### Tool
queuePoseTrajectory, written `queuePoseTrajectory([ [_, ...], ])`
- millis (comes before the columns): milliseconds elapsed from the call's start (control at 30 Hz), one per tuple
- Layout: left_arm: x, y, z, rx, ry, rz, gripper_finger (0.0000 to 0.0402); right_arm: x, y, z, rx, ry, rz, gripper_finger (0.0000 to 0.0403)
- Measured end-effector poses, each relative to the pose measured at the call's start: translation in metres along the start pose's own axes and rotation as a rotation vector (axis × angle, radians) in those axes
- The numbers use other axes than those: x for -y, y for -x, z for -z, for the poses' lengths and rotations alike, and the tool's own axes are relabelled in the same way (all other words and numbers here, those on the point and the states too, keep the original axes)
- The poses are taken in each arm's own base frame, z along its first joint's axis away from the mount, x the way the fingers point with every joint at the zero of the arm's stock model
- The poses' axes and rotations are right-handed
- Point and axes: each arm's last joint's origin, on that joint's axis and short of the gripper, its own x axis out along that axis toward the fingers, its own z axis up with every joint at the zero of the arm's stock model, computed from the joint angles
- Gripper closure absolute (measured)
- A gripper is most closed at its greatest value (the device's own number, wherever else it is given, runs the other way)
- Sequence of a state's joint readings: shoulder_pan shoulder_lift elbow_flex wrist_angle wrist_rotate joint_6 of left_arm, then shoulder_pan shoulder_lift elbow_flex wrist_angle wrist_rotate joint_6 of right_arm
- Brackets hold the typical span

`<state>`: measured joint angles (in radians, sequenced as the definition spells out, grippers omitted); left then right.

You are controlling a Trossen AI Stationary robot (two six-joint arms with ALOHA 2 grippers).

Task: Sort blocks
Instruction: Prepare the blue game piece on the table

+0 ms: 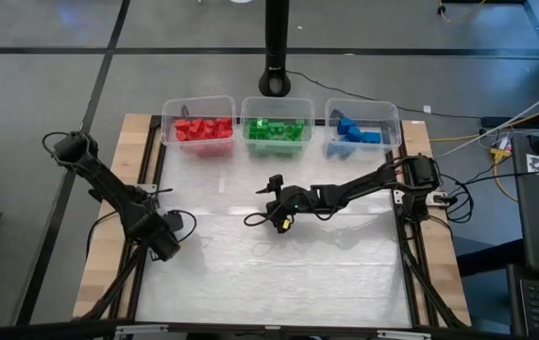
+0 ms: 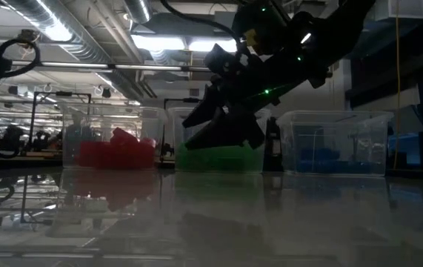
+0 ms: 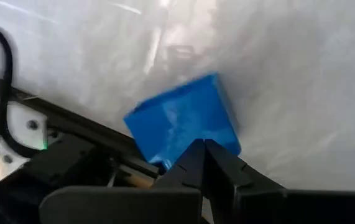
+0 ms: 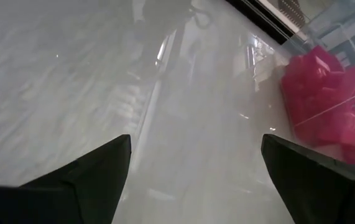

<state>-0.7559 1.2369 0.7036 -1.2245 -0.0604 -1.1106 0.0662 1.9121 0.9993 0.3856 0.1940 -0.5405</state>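
Red blocks [image 1: 203, 129], green blocks [image 1: 277, 130] and blue blocks [image 1: 354, 132] lie in three clear bins along the table's far edge. My right gripper [image 1: 258, 201] hovers open over the middle of the table, in front of the green bin [image 2: 215, 156], with nothing between its fingers [image 4: 90, 174]. My left gripper [image 1: 170, 244] is low at the table's left side, shut [image 3: 205, 149]. A blue boxy piece [image 3: 183, 124] is held at its fingertips, above the table. My left gripper's shut fingertips [image 3: 193, 158] stand at the blue piece's nearest edge [image 3: 193, 144].
The red bin [image 1: 198, 100], green bin [image 1: 276, 99] and blue bin [image 1: 363, 102] stand side by side at the far edge. A black camera post [image 1: 275, 80] rises behind them. The table's dark side rail [image 3: 71, 124] runs beside the left gripper. Glossy table top [image 1: 288, 274] stretches toward the near edge.
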Motion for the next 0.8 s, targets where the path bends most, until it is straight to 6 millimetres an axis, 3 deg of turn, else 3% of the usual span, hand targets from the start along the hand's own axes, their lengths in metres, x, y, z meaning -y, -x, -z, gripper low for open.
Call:
queuePoseTrajectory([
  [533, 0.012, -0.027, -0.02, -0.201, -0.033, -0.135, 0.04, 0.0, 0.0, -0.002, 0.026, -0.043, -0.015, 0.0045],
  [667, 0.015, -0.032, -0.024, -0.211, -0.114, -0.125, 0.04, 0.0, 0.0, -0.002, 0.026, -0.042, -0.015, 0.0045],
  [800, 0.014, -0.032, -0.027, -0.207, -0.085, -0.128, 0.04, 0.0, 0.0, -0.001, 0.022, -0.041, -0.017, 0.0045],
])
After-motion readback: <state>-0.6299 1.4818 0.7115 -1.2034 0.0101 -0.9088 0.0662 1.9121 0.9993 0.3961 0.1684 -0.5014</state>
